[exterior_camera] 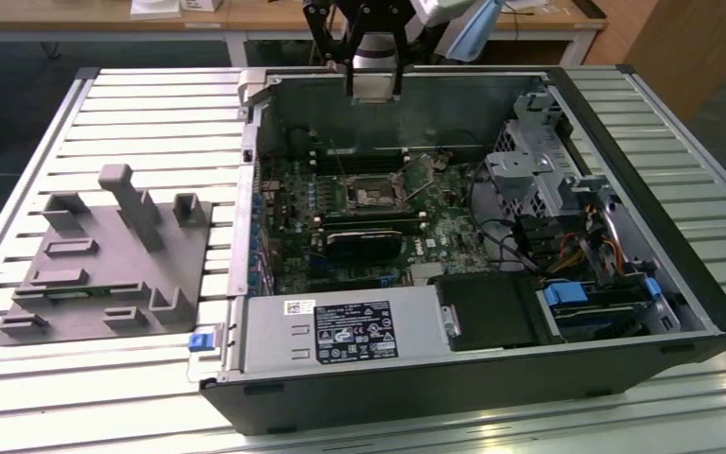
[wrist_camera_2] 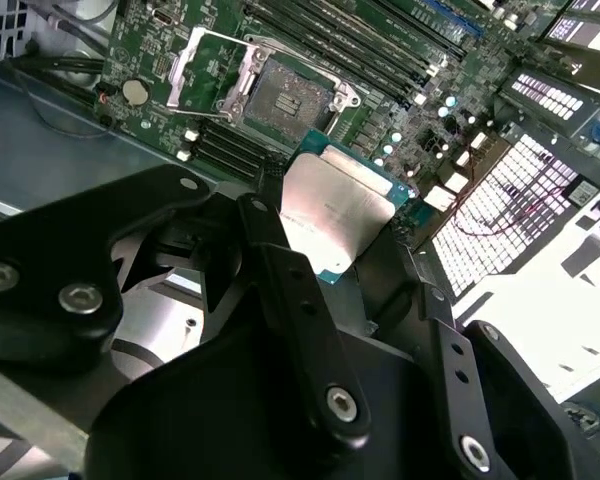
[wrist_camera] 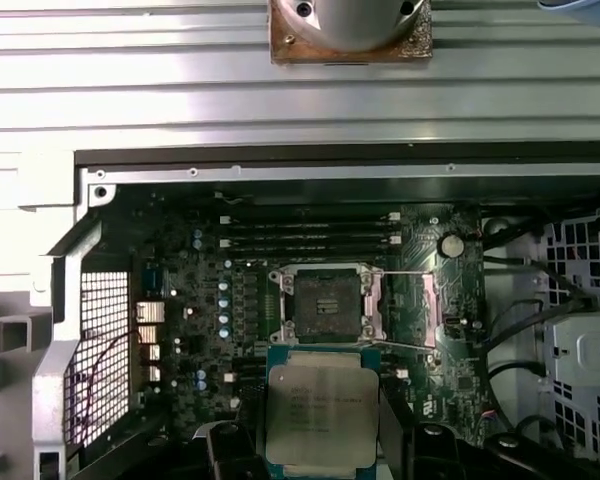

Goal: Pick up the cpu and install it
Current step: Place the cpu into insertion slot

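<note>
Gripper (wrist_camera_2: pixel 340 240) is clamped on the cpu (wrist_camera: pixel 320 412), a finger (wrist_camera_2: pixel 280 280) on each side, chip's silver top showing in both wrist views. Cpu is held up in the air over the motherboard (exterior_camera: pixel 337 222), near the open socket (wrist_camera: pixel 327 303), not in it. Exterior view: gripper sits high over the pc case (exterior_camera: pixel 464 397); grey fixture block (exterior_camera: pixel 105 255) on slatted table (exterior_camera: pixel 148 104), exterior view's left
</note>
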Robot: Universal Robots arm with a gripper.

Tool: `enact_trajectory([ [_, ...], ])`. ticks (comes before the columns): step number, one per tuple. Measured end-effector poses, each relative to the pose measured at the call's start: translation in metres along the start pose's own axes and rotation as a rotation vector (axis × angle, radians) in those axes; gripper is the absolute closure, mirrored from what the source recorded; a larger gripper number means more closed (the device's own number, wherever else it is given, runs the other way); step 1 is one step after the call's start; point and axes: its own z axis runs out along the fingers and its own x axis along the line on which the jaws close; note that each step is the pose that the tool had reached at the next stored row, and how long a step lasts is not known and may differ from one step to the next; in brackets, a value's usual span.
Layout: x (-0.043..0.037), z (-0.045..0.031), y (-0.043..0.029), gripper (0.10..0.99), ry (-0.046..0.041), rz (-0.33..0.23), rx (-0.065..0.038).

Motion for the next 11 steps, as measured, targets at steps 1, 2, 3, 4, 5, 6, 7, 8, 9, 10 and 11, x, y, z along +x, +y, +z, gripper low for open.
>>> enact_trajectory([
  [1,0.0,0.0,0.0,0.545,-0.0006,0.009,0.0],
  [2,0.0,0.0,0.0,0.545,-0.0013,0.018,0.0],
  [3,0.0,0.0,0.0,0.545,-0.0018,0.026,0.0],
  [4,0.0,0.0001,0.0,0.545,-0.0024,0.033,0.0],
  [5,0.0,0.0001,0.0,0.545,-0.003,0.041,0.0],
  [6,0.0,0.0001,0.0,0.545,-0.0034,0.048,0.001],
  [7,0.0,0.0001,0.0001,0.545,-0.0038,0.055,0.001],
  [8,0.0,0.0001,0.0001,0.545,-0.0043,0.061,0.001],
  [9,0.0,0.0002,0.0001,0.545,-0.0049,0.067,0.001],
  [10,0.0,0.0002,0.0001,0.545,-0.0054,0.075,0.001],
  [11,0.0,0.0003,0.0001,0.545,-0.0061,0.084,0.001],
])
